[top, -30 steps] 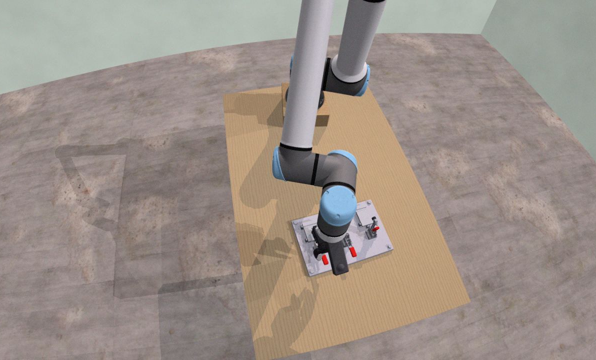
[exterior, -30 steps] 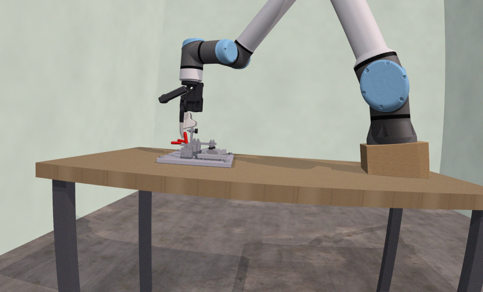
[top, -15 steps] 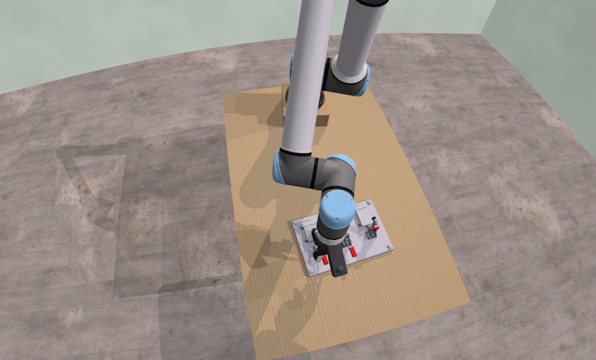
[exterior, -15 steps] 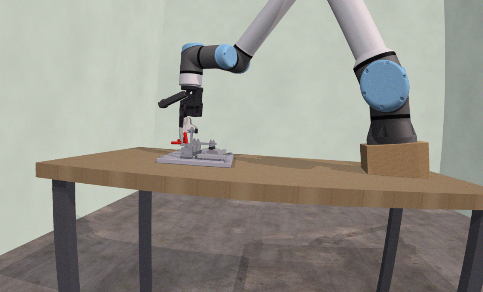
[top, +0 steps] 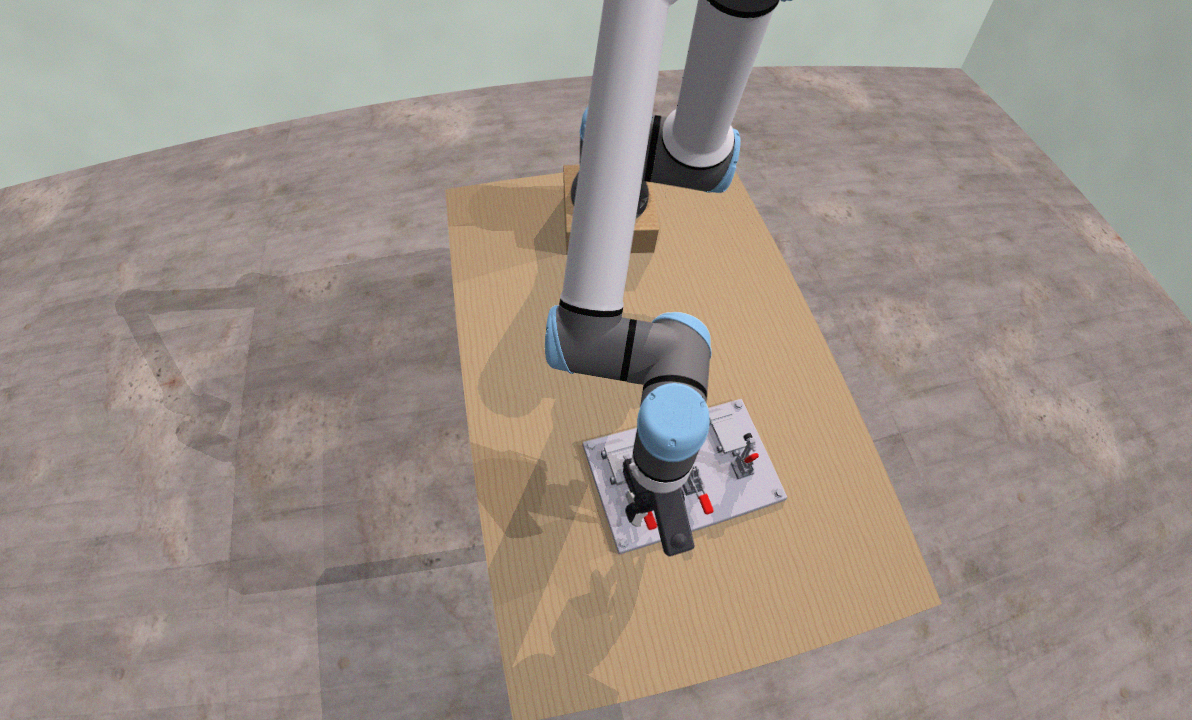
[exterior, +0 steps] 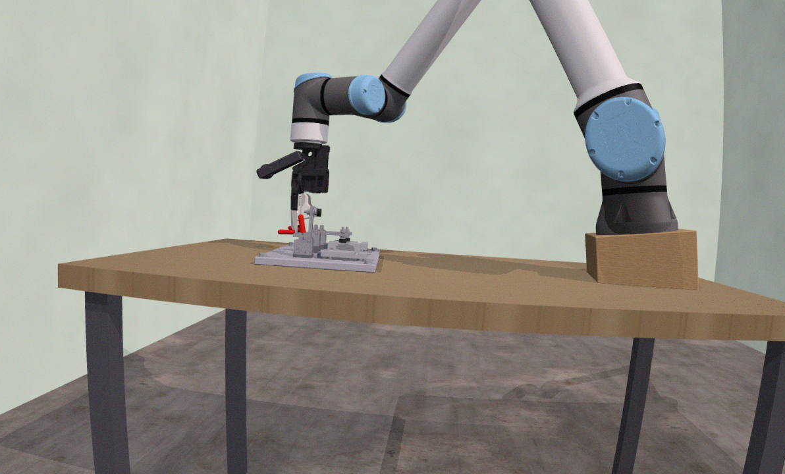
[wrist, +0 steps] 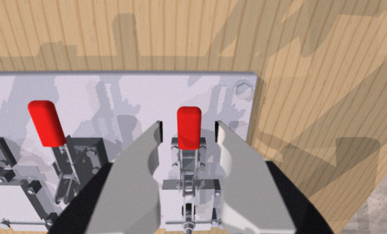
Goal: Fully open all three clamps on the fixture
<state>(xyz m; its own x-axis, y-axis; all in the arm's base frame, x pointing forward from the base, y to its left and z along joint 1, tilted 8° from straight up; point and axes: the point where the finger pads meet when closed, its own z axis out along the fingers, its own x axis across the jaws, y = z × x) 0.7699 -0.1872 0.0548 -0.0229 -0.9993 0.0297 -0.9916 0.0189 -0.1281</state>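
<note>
The fixture plate (top: 766, 474) lies on the table (top: 761, 573), lower centre of the top view. Three clamps sit on it; the arm's base block (exterior: 643, 259) stands far right.

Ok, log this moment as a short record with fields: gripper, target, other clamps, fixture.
gripper: part open, holding nothing, fingers either side of a red handle with gaps on both sides
target: clamp handle near the plate's corner
other clamps: second red handle alongside; third farther along the plate
fixture: grey plate on the wooden table
</note>
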